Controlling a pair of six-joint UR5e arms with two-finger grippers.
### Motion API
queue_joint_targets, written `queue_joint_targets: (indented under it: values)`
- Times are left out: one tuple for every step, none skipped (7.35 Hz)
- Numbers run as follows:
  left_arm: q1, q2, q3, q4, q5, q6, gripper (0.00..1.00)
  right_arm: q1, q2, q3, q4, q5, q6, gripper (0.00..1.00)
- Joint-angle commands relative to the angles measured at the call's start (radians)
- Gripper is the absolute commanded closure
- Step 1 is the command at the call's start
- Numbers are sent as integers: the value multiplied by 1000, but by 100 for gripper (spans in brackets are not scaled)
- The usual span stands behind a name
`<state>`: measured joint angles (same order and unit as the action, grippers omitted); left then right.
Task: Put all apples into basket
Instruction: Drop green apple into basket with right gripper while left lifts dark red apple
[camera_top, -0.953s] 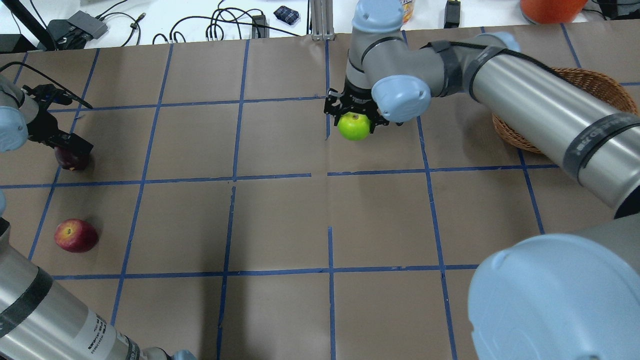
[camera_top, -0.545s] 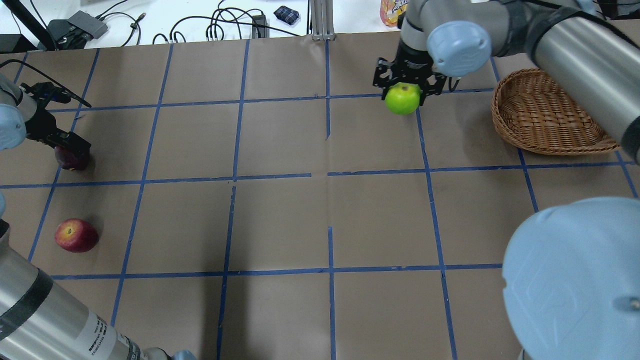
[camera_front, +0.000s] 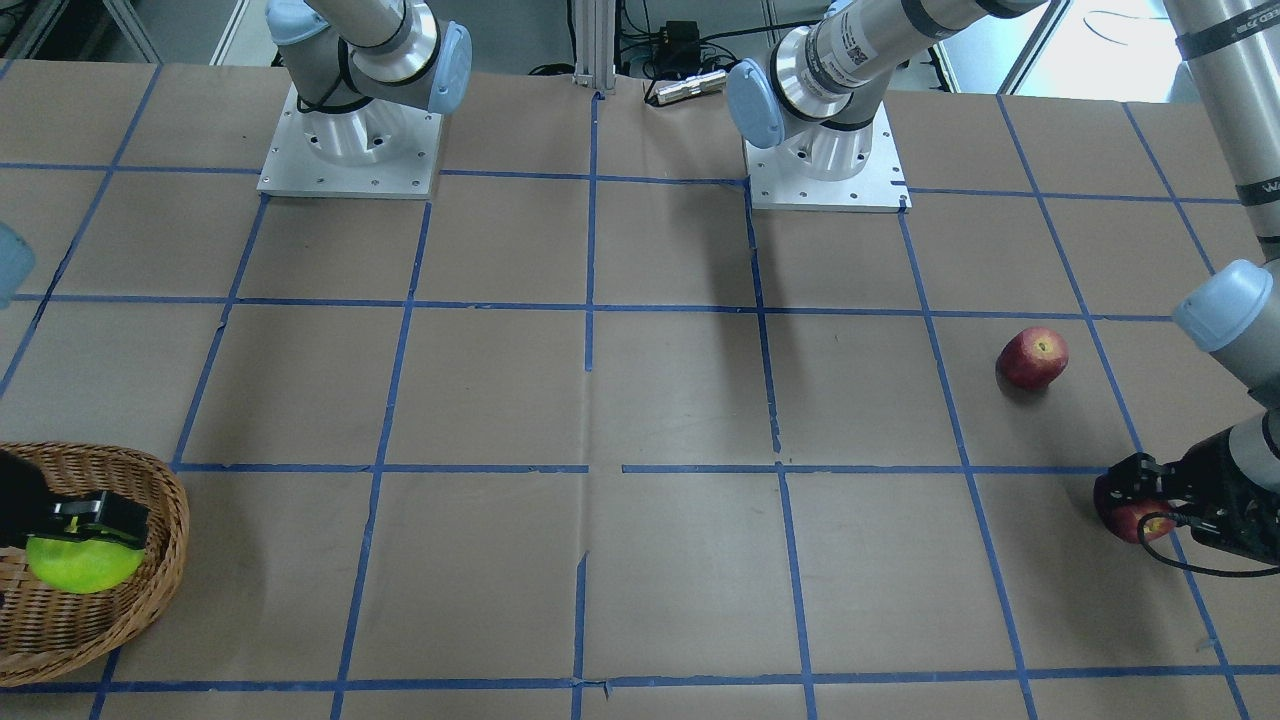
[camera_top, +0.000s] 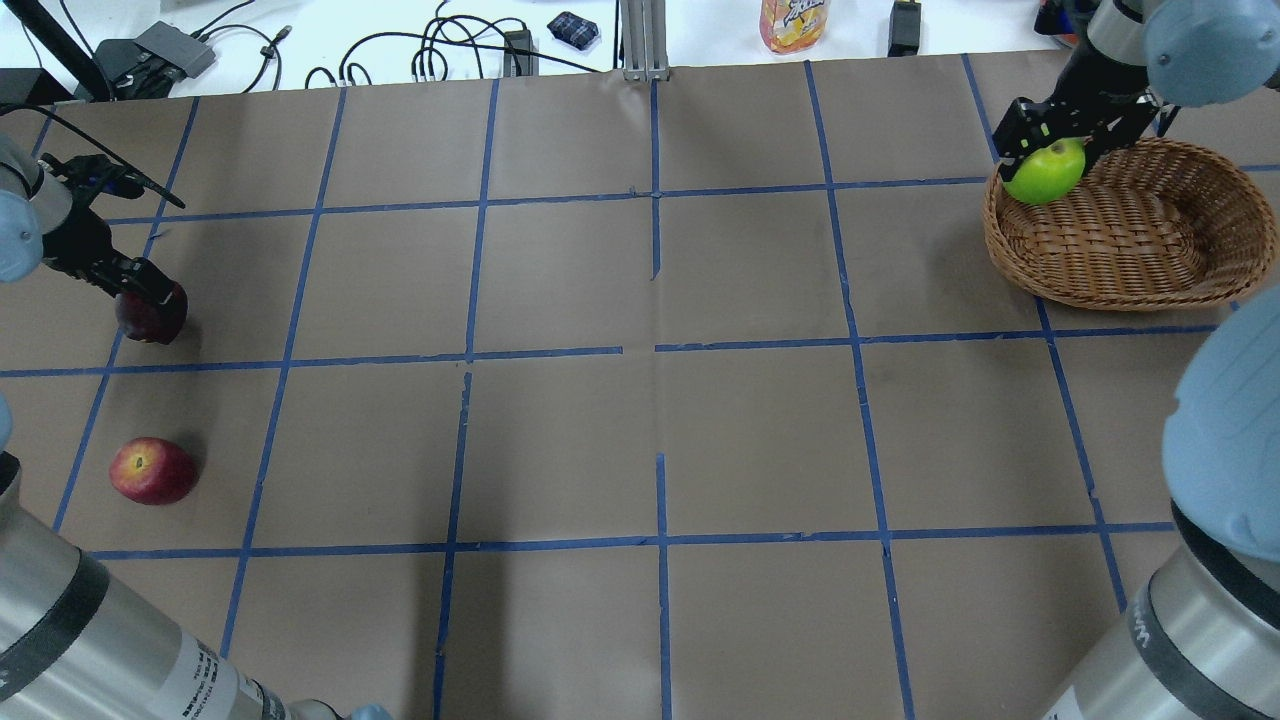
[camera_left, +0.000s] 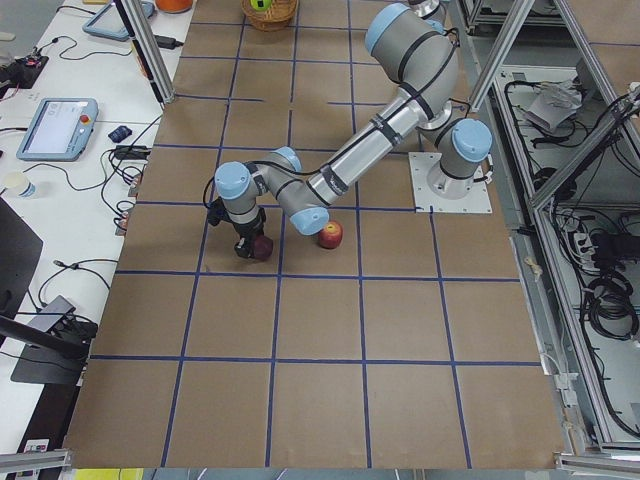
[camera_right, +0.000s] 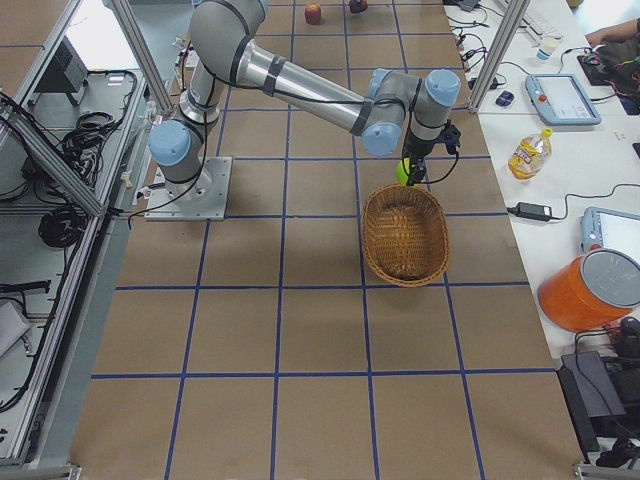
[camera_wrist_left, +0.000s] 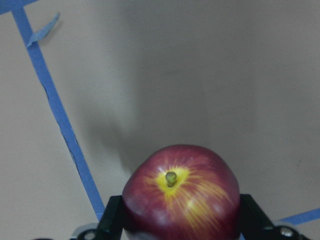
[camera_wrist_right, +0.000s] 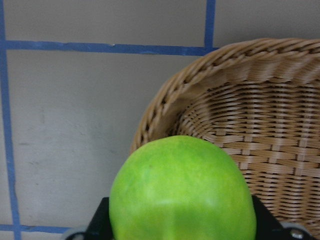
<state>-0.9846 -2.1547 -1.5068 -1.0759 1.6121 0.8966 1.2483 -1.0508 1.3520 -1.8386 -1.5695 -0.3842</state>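
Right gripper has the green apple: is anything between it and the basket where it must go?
Nothing visible stands in the way. The right gripper, shut on the green apple, holds it right at the basket's rim, and the woven inside beyond the apple shows nothing in it.

Brown paper-covered table (camera_top: 560, 440) with blue tape grid (camera_top: 540, 352), white side bench (camera_left: 70, 200) strewn with cables (camera_top: 437, 62), aluminium frame posts (camera_top: 643, 40)
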Motion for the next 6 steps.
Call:
queue_joint_targets:
  values:
    - [-81,50,-3,-98,15,-151,100,-71,28,1,-8,-1,-114,100]
    - [-180,90,-12,-164,37,-315,100,-102,35,1,-33,-20,-161,100]
    - [-260,122,-27,-211,34,-435,100,-133,40,3,-56,-38,-232,100]
    - [-348,143,-33,-245,25,-614,100,-176,52,3,-56,-35,-275,100]
    - [-470,153,-24,-246,28,-812,100,-211,78,1,-65,-35,-332,100]
    - [-594,147,-10,-245,23,-969,100,-237,103,0,-138,-35,-369,100]
